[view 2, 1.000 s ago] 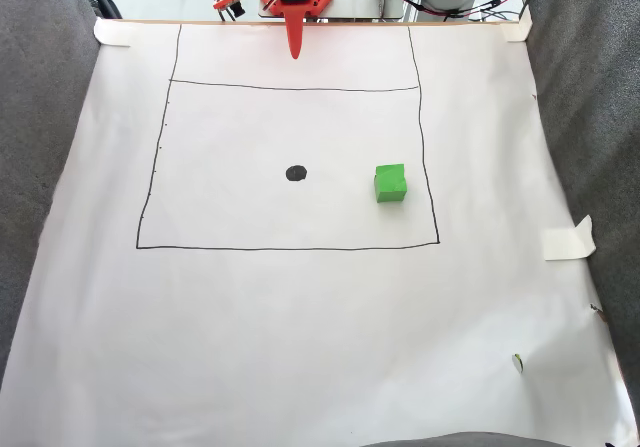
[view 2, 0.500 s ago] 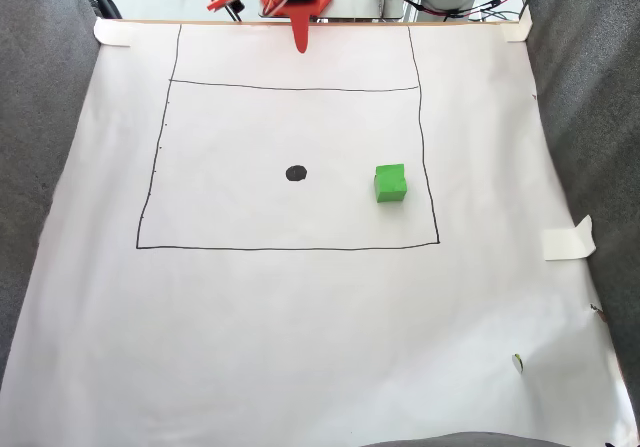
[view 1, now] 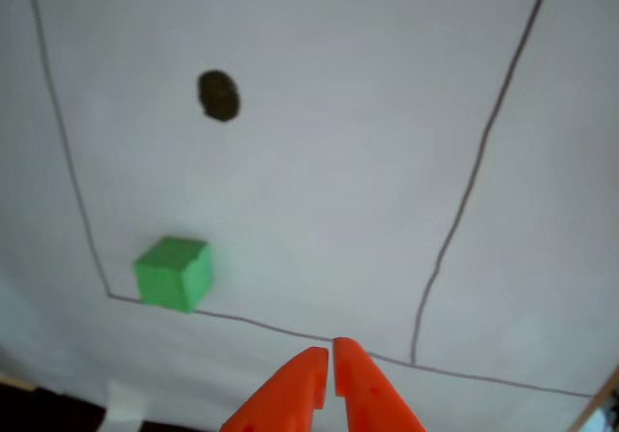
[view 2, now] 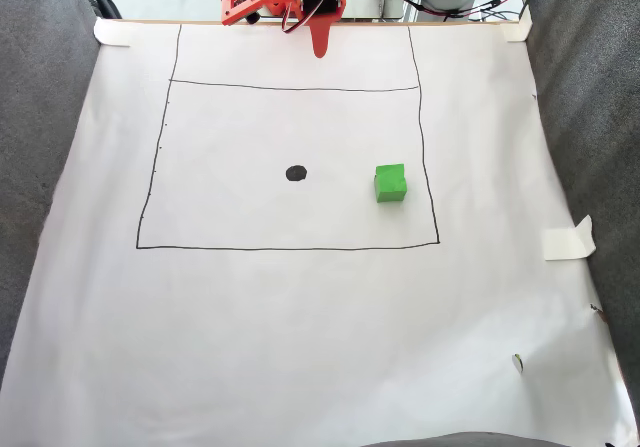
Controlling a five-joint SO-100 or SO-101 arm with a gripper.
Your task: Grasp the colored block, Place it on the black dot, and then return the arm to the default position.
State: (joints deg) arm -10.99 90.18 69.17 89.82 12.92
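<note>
Green cube (view 2: pixel 390 182) sits right of centre in the fixed view, inside the drawn rectangle, well apart from the black dot (view 2: pixel 296 173) to its left. Top centre, the orange gripper (view 2: pixel 320 47) hangs with fingers pressed together.

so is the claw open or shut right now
Shut. In the other view the two orange fingers of the claw meet at their tips with only a thin seam between them, and nothing is held; the green block sits apart on the paper.
</note>
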